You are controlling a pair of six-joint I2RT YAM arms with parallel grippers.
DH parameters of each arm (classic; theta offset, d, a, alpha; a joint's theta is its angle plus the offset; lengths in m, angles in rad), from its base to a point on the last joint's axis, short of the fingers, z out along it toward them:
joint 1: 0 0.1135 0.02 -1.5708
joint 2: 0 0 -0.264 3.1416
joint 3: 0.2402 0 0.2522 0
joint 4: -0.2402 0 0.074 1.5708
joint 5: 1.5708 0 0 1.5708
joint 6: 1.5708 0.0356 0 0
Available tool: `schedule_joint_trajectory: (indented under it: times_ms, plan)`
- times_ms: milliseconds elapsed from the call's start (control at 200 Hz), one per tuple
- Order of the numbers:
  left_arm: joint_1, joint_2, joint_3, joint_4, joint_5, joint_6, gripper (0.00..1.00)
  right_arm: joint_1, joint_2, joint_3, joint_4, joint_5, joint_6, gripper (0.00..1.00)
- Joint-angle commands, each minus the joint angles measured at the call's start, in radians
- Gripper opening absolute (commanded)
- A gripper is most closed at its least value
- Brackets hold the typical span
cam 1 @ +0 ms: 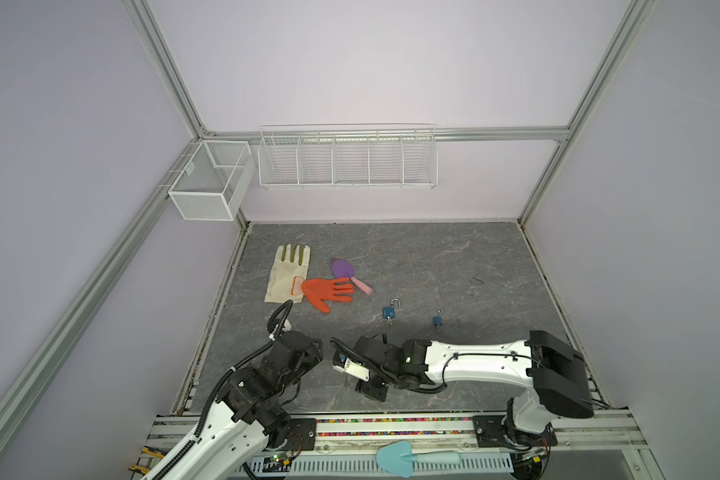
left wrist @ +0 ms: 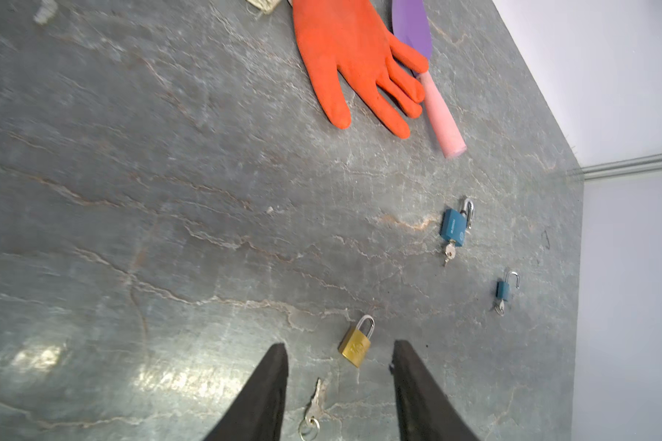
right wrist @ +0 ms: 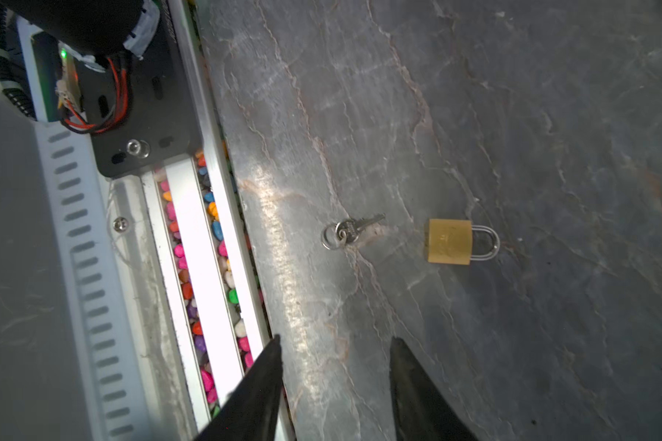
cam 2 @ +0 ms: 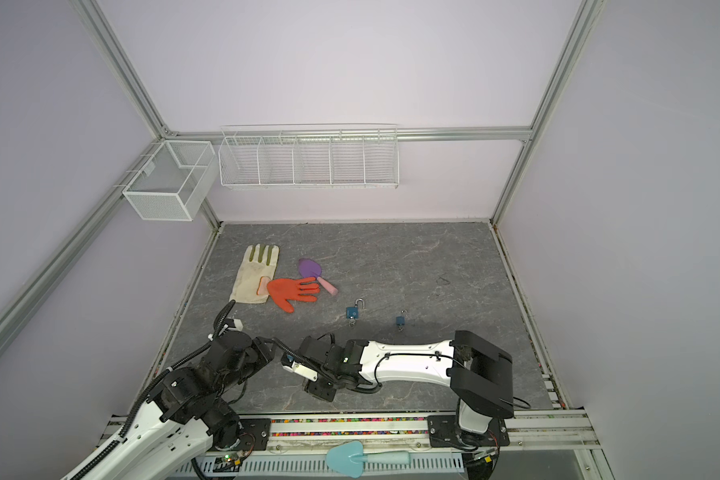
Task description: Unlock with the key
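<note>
The flat key (right wrist: 354,229) could be pushed away when grabbed by the spread, empty left gripper (left wrist: 339,343) or right gripper (right wrist: 336,339).

From here I count one brass padlock (left wrist: 356,345) plus two blue padlocks (left wrist: 453,227) (left wrist: 503,290), three keys (left wrist: 314,404) (left wrist: 450,252) (left wrist: 499,307), two gloves (cam 1: 327,291) (cam 1: 285,276), two toy trowels (cam 1: 341,267) (cam 1: 395,457), two wire baskets (cam 1: 208,187) (cam 1: 348,166), two robot arms (cam 1: 225,432) (cam 1: 474,361).

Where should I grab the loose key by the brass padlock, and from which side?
I'd grip the key by its round head, coming down from above. It lies flat with its blade pointing roughly toward the brass padlock, so a grip on the head should leave the blade free.
</note>
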Motion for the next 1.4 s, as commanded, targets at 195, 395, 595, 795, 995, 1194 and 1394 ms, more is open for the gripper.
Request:
schedule_joint_trajectory:
  times_ms: [195,395,595,795,995,1194,1394]
  plan:
    - [0.282,0.054,0.046,0.024,0.167,0.216,0.44,0.011,0.06,-0.019,0.19,0.016,-0.253,0.35]
    - [0.357,0.07,0.07,0.028,0.211,0.262,0.44,0.025,0.081,-0.042,0.208,0.009,-0.324,0.33]
    - [0.361,0.05,0.111,-0.008,0.182,0.268,0.44,0.033,0.125,-0.02,0.199,0.01,-0.337,0.36]
    - [0.362,0.032,0.118,-0.035,0.17,0.275,0.44,0.035,0.17,0.001,0.191,0.021,-0.343,0.4]
    - [0.361,0.037,0.117,-0.032,0.168,0.281,0.44,0.034,0.213,0.042,0.172,0.046,-0.333,0.39]
    - [0.361,0.04,0.111,-0.029,0.168,0.285,0.44,0.027,0.226,0.038,0.175,0.07,-0.342,0.35]
    - [0.362,0.054,0.103,-0.009,0.176,0.284,0.44,0.017,0.235,0.057,0.161,0.07,-0.347,0.31]
